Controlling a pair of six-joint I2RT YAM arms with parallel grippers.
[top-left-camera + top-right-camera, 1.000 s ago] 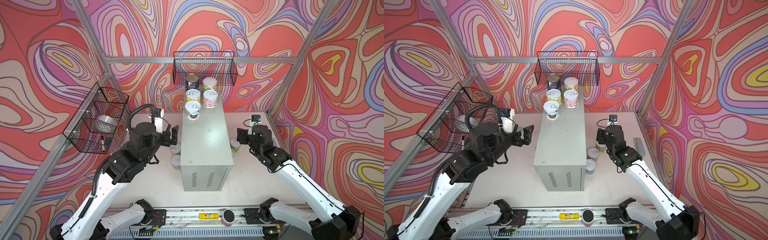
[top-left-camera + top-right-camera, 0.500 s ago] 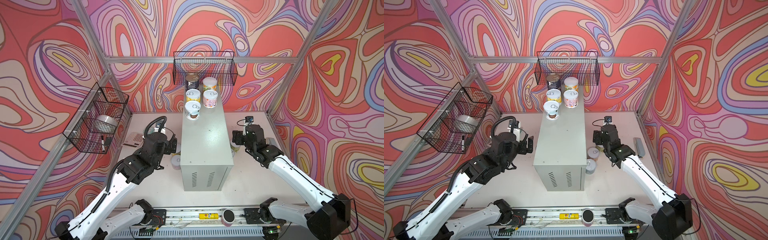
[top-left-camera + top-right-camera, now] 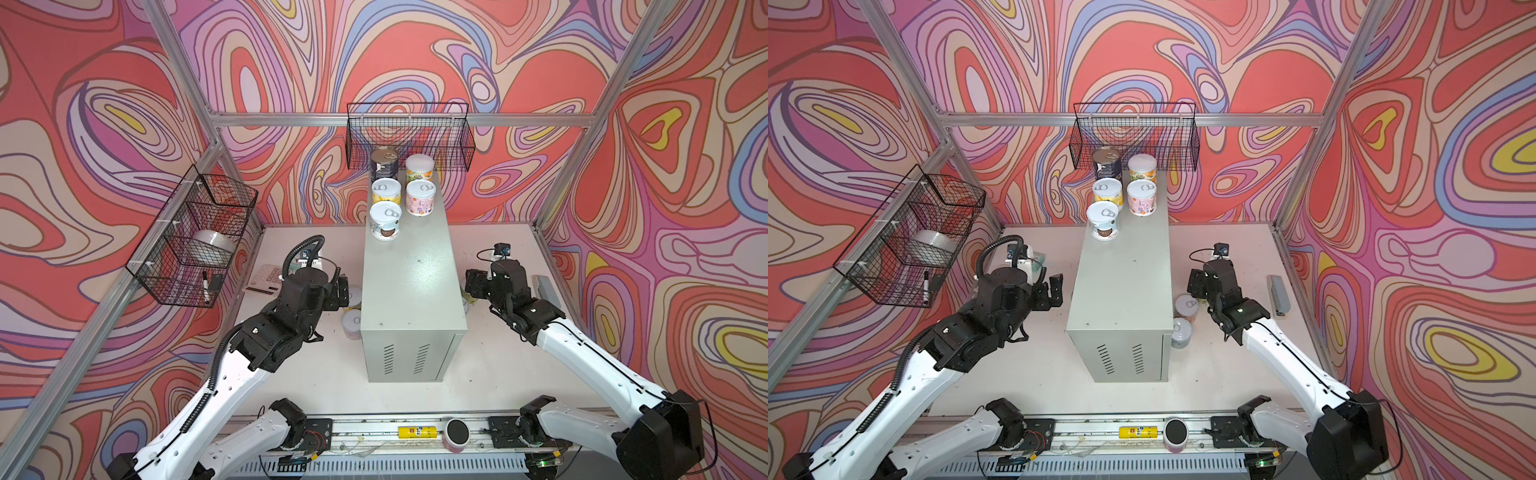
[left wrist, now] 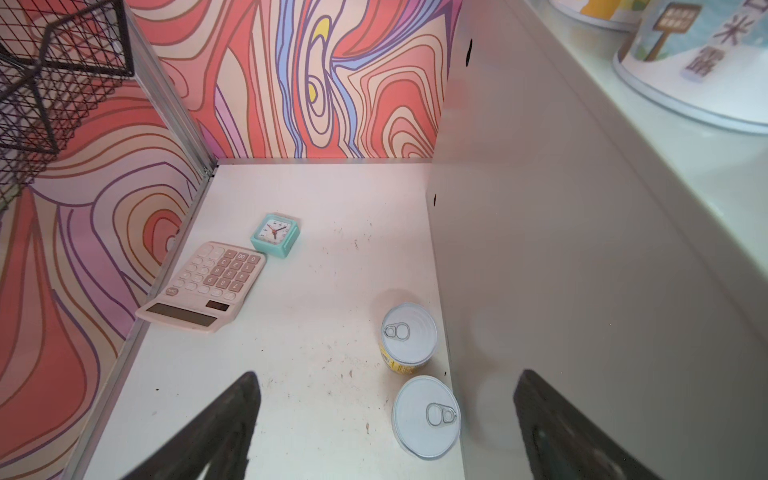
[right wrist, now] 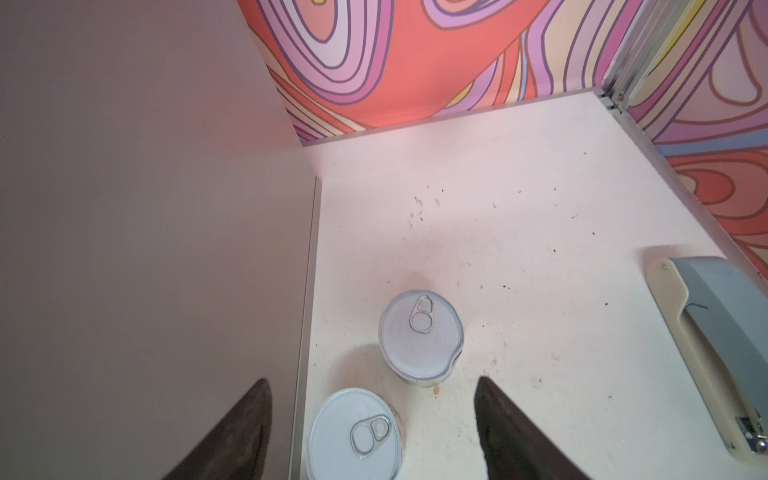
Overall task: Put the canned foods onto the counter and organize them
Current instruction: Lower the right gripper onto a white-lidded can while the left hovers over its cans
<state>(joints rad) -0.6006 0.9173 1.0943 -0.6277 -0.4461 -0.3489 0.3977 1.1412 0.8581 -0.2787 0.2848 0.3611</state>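
Five cans [image 3: 385,220] stand on the counter [image 3: 411,291], while the left gripper [image 4: 386,374] and right gripper [image 5: 372,379], jaws apart and empty, hover over two table cans [image 4: 426,415] each.

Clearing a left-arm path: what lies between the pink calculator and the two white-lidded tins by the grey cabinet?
Nothing: the left wrist view shows bare white tabletop between the pink calculator and the two white-lidded tins.
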